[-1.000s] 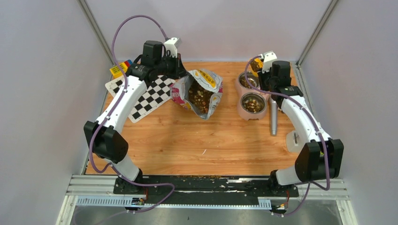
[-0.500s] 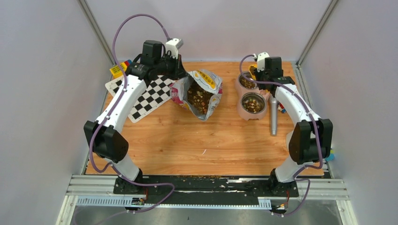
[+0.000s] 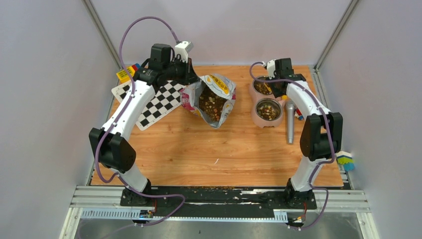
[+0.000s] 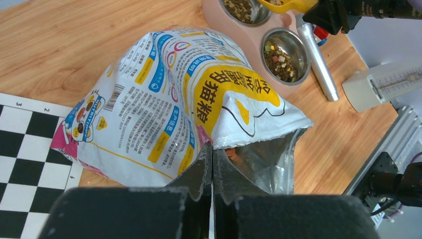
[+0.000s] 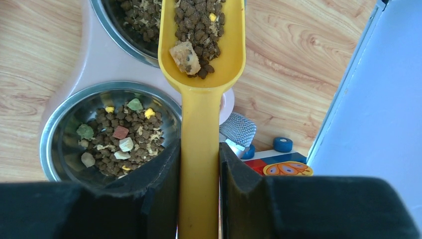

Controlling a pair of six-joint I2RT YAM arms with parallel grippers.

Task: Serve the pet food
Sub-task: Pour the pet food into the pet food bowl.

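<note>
Step in hand: delivery of a scoop-load to the feeder, judging by the layout

Cartoon-cat bag (image 4: 164, 109) lies open on the table at far centre, mouth facing the near side, kibble visible inside. Left tool (image 4: 211, 152) is pinched flat on the rim of the bag mouth and holds it up

Pink double-bowl feeder (image 5: 84, 64) sits at far right, a small gap from the bag. Near bowl (image 5: 50, 129) is already part filled with brown pellets and a few coloured bits. Far bowl (image 5: 107, 30) also has some in it

Yellow scoop (image 5: 199, 114) is clamped by its handle in the right tool (image 5: 199, 154), fingers narrow on either side. Pet food (image 5: 199, 20) is heaped in the scoop head, which hangs above the far bowl's right rim, roughly level

Next move probably calls for a wrist roll to tip the scoop, with the head first brought further over the far bowl. As it is, part of the load looks likely to fall on the pink rim or the wood

Room: plain grey walls (image 3: 224, 30) on three sides. Table (image 3: 199, 154) is light wood. Checkerboard (image 3: 159, 107) at far left under the left arm, silver cylinder (image 3: 289, 124) just right of the feeder, coloured blocks (image 3: 127, 73) at the far left corner
</note>
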